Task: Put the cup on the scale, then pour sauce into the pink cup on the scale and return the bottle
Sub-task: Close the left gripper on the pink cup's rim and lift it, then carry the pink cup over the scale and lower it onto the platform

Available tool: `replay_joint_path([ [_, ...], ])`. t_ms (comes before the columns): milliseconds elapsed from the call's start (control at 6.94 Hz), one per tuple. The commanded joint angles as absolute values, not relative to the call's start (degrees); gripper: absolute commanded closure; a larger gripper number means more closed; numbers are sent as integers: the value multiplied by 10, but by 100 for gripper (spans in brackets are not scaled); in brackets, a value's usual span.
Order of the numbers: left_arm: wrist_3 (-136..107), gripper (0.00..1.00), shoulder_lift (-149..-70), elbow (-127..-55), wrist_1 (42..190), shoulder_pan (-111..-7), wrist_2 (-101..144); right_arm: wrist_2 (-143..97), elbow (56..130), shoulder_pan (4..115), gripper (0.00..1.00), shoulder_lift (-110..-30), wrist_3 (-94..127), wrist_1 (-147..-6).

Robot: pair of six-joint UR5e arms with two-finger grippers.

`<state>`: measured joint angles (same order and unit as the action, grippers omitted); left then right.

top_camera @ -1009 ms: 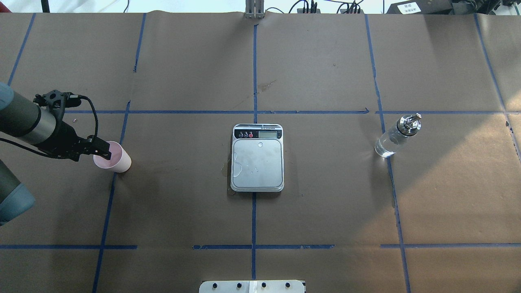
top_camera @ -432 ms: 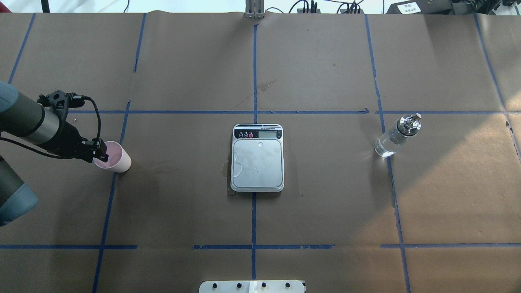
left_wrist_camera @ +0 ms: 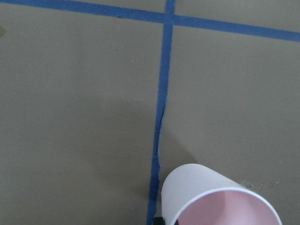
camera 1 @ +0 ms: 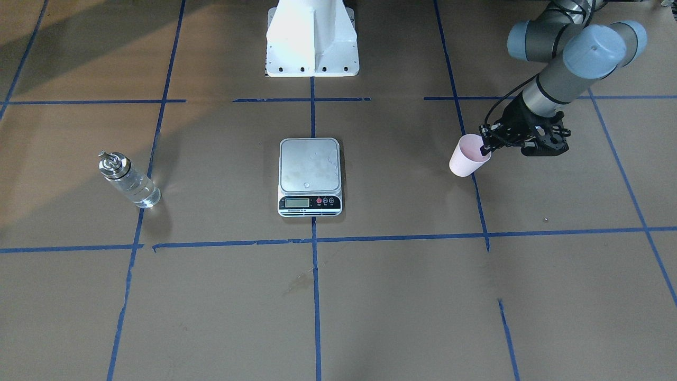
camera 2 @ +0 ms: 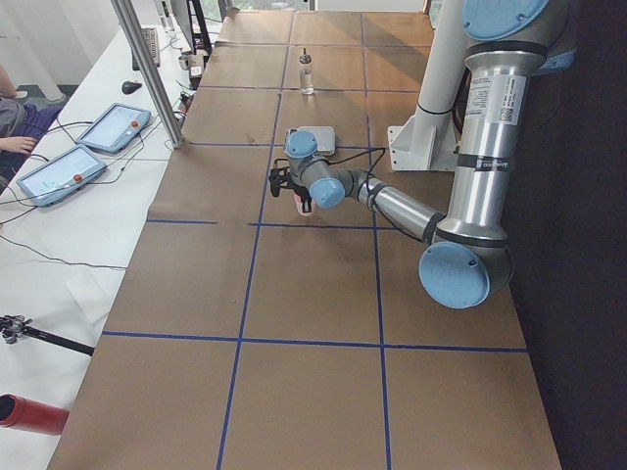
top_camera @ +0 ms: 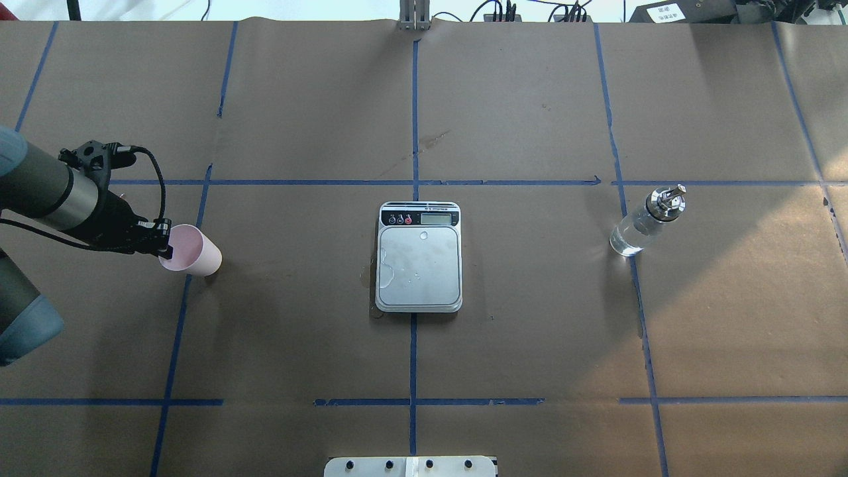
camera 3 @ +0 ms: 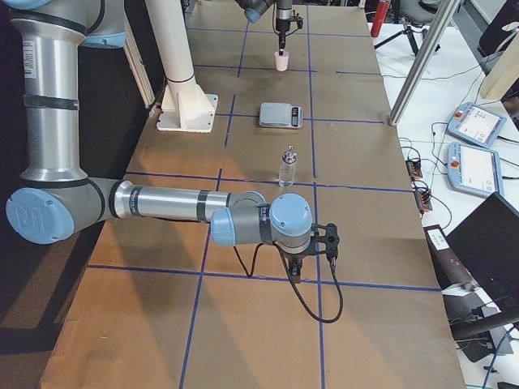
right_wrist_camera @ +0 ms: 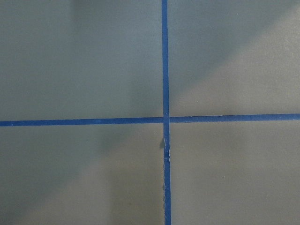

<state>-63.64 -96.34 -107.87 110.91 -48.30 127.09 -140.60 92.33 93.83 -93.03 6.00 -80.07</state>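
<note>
The pale pink cup [top_camera: 193,250] is at the table's left side, upright, its rim pinched by my left gripper [top_camera: 165,247]. It also shows in the front view [camera 1: 466,157] and in the left wrist view [left_wrist_camera: 213,199]. The scale [top_camera: 419,265] lies at the table's centre with a few droplets on its plate. The clear glass bottle [top_camera: 640,223] with a metal cap stands at the right, holding clear sauce. My right gripper [camera 3: 297,274] shows only in the right side view, low over bare table, and I cannot tell whether it is open or shut.
Brown paper with blue tape lines [top_camera: 414,132] covers the table. The white robot base [camera 1: 311,37] stands on the near side of the scale. Tablets [camera 3: 478,146] lie on a side bench past the table's far edge.
My left gripper has moved slightly right with the cup. The cup has shifted right. The scale and the bottle have not moved.
</note>
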Motion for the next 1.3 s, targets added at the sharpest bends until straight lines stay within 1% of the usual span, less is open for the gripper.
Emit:
replay_joint_path([
  [0,-640,100,-1053,-1141,947,-505,1272,-1404,925,939,0,-928,64,-801],
  [144,-656,100,-1157,-1139,828,-506,1271,-1407,925,938,0,-929,64,-804],
  [288,-746,100,-1234,-1130,786,-490,1271,-1409,926,938,0,-931,65,-804],
  [432,-832,100,-1288,-1100,787,-446,1261,-1410,928,938,0,-933,64,-804],
  [576,-918,100,-1354,-1029,789,-383,1200,-1407,928,937,0,-931,64,-804],
  [721,-955,100,-1369,-1002,820,-346,1169,-1407,937,929,0,-925,64,-803],
  [865,-989,100,-1375,-958,876,-339,1167,-1409,937,928,0,-926,65,-803],
  [1153,-998,100,-1375,-901,931,-309,1136,-1411,939,928,0,-930,73,-801],
])
